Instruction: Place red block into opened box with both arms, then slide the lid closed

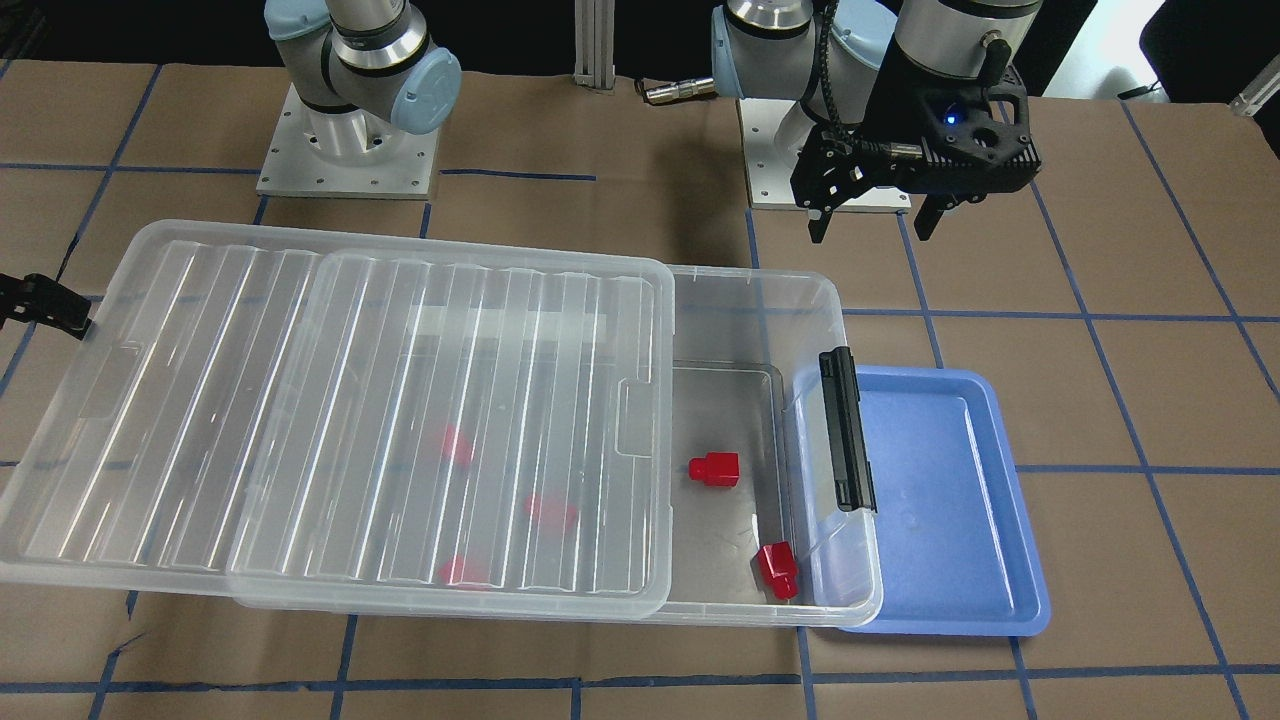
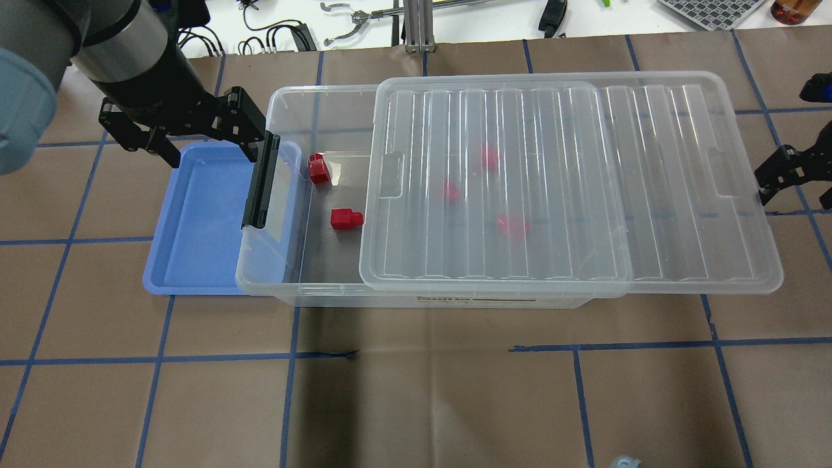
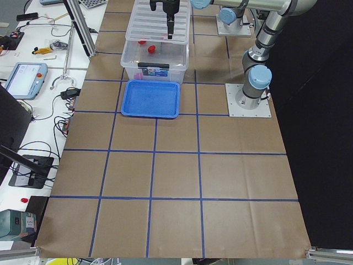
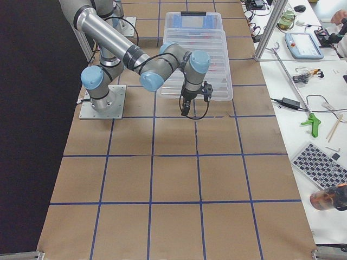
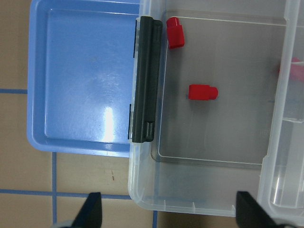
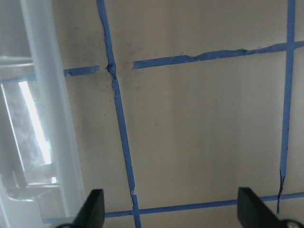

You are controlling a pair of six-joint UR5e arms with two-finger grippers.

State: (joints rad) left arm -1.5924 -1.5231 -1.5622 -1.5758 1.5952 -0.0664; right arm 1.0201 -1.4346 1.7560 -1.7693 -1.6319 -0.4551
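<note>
- Closest, the lid point(image 1: 300, 400) lies on the box point(image 1: 750, 300) but sits off to one side, so one end of the box is open.
- One red block point(image 1: 715, 468) is in the open part of the box. Another is by the latch point(image 1: 848, 430), and three show under the lid.
- I think the next job is to slide the lid shut.
- The right claw point(image 6: 172, 209) waits just past the end of the lid that sticks out. It is wide open and holds nothing. It should push that end flat and straight.
- Farthest, the left claw point(image 1: 870, 228) hangs up by the blue tray point(image 1: 950, 560), wide open and empty. It could hold the latch end steady.
- The right wrist view shows the clear rim beside that claw. The front view cuts the claw off.
</note>
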